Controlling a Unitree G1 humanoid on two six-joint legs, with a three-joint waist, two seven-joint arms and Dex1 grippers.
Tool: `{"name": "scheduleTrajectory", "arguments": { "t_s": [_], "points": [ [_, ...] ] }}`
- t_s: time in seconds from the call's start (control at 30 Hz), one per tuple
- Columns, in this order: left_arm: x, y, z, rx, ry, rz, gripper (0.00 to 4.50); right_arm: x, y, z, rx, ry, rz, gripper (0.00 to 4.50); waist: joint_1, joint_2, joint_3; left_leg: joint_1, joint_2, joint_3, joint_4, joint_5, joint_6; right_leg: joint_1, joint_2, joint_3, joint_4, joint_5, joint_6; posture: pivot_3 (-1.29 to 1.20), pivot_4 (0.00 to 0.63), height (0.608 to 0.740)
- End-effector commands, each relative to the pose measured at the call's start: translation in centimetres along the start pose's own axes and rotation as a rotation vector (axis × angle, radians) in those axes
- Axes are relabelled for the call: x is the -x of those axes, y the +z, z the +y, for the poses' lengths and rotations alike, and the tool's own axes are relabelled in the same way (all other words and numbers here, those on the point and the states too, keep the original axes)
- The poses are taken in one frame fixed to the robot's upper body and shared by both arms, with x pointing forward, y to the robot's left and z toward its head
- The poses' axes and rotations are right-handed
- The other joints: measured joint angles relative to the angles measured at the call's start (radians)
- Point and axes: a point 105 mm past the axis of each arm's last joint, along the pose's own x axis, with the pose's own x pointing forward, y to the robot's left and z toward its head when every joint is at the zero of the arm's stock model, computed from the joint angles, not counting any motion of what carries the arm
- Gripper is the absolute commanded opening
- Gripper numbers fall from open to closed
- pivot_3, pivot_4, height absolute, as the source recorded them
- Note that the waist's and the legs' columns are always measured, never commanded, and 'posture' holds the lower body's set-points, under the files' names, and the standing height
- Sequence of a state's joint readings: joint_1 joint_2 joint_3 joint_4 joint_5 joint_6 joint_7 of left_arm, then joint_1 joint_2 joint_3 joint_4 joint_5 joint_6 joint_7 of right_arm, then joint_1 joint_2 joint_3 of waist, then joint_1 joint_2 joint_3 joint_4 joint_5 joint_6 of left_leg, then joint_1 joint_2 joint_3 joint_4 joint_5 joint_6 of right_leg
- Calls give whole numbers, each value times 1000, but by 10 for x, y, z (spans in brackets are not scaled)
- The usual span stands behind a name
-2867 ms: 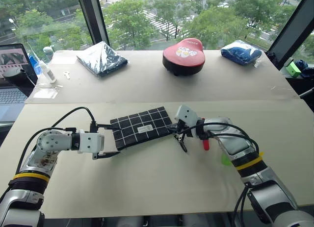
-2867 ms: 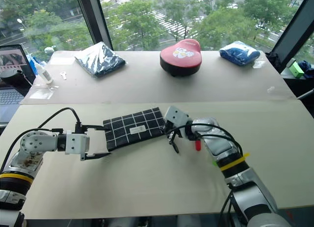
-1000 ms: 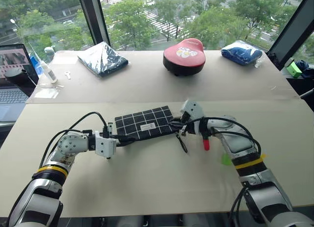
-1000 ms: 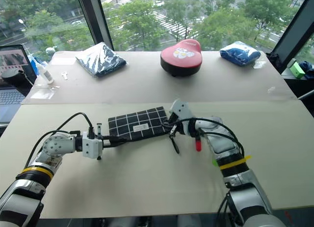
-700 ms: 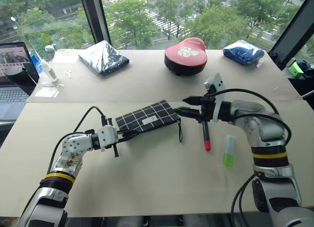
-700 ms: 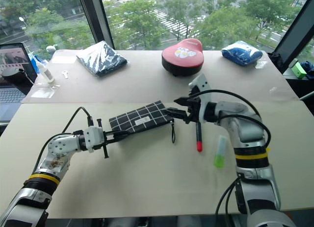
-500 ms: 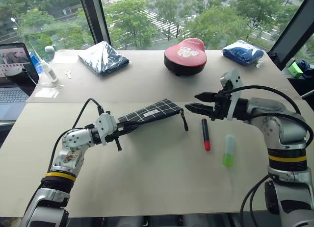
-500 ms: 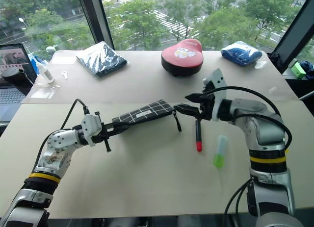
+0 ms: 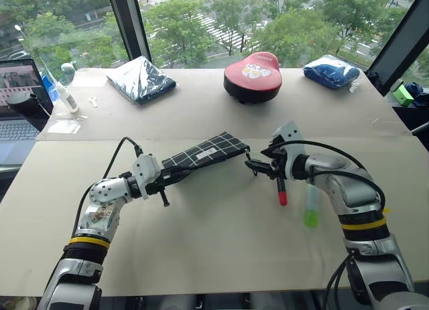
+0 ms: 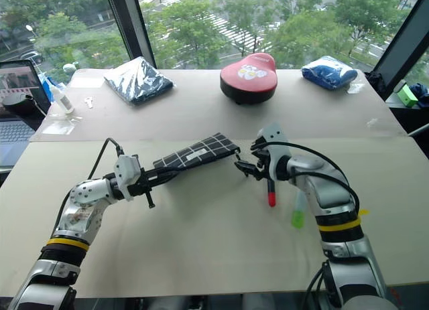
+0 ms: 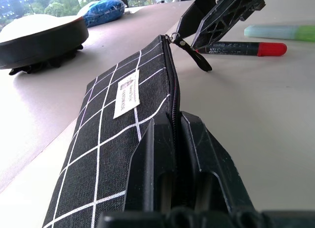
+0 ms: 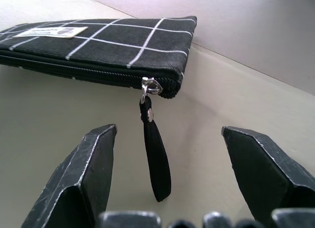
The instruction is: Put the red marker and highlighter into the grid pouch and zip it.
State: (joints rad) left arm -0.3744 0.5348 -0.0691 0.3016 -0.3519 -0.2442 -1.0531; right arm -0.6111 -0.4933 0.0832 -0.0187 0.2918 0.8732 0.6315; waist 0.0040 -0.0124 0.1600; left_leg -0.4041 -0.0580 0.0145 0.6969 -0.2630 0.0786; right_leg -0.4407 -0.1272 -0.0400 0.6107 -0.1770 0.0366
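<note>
The flat black fabric grid pouch with white lines (image 9: 204,151) is lifted off the pale wooden bench (image 9: 201,250) at one end, tilted, near the bench's middle. The left claw (image 11: 174,139) has its two black fingers pressed together, pinching the pouch's zipper edge at the end nearer the robot's left. The zipper looks shut along its length, and the short black pull cord (image 12: 156,154) hangs down from the far corner. The right claw (image 12: 165,169) is spread wide, one finger on each side of this cord, apart from it.

Just beside the right claw, at about 4 o'clock from the pouch's corner, the slim dark marker with a red end (image 9: 281,189) lies on the bench. The thick pale-green highlighter (image 9: 310,206) lies near it at 3 o'clock, partly behind the right arm.

At 12 o'clock, on the far bench, stands a red rounded object on a black base (image 9: 252,74); a dark plastic-wrapped bundle (image 9: 141,78) is at 10 o'clock.
</note>
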Motion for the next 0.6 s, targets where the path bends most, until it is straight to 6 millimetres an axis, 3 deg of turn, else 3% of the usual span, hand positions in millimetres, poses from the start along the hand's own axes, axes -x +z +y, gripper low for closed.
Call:
{"name": "scheduleTrajectory", "arguments": {
  "t_s": [0.03,0.17,0.43,0.6],
  "points": [
    [0,10,4,-31,18,-34,0,-3,16,2,37,5,-60,3793,-1,0,0,0,0,0,0,0,0,0,0,0,0,0,0,0,150,740],
    [-1,14,5,-34,27,-41,0,-8,18,5,46,22,-67,2733,-2,0,0,0,0,0,0,0,0,0,0,0,0,0,0,0,150,740],
    [-4,17,7,-34,39,-47,0,-8,26,13,79,77,-106,75,-3,0,0,0,0,0,0,0,0,0,0,0,0,0,0,0,150,740],
    [-6,18,6,-34,39,-49,0,-7,28,19,102,108,-113,75,-3,0,0,0,0,0,0,0,0,0,0,0,0,0,0,0,150,740]
  ]
}}
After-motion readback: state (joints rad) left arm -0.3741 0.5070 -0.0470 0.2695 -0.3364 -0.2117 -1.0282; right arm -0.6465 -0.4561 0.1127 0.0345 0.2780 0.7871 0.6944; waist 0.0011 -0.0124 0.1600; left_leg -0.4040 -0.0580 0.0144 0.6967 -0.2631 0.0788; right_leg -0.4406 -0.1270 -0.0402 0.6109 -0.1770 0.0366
